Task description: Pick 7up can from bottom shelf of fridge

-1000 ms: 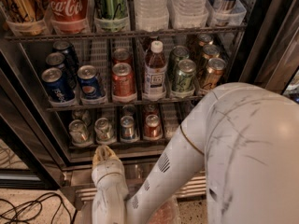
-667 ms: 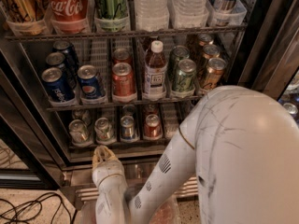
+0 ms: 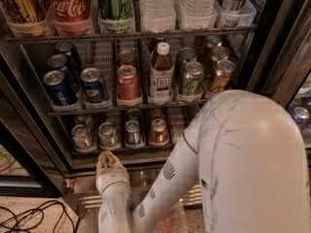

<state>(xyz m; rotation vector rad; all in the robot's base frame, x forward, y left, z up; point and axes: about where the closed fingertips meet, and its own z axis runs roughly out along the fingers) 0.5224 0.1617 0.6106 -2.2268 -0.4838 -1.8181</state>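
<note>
The fridge (image 3: 272,42) stands open in front of me. Its bottom shelf (image 3: 121,152) holds a row of small cans seen from above. The 7up can (image 3: 108,134), pale green and white with a silver top, is second from the left. A pale can (image 3: 81,136) stands to its left, a bluish can (image 3: 132,131) and a red can (image 3: 158,130) to its right. My gripper (image 3: 109,161) is just below and in front of the shelf edge, right under the 7up can and apart from it.
My white arm (image 3: 243,169) fills the lower right and hides the shelf's right end. The middle rack holds Pepsi cans (image 3: 92,85), a red can (image 3: 127,84), a bottle (image 3: 161,74) and green cans (image 3: 190,77). The steel base strip (image 3: 87,181) and cables (image 3: 34,217) lie below.
Almost nothing: the gripper stays under the bottom shelf's front edge, and the arm's big white shell has shifted only slightly.
</note>
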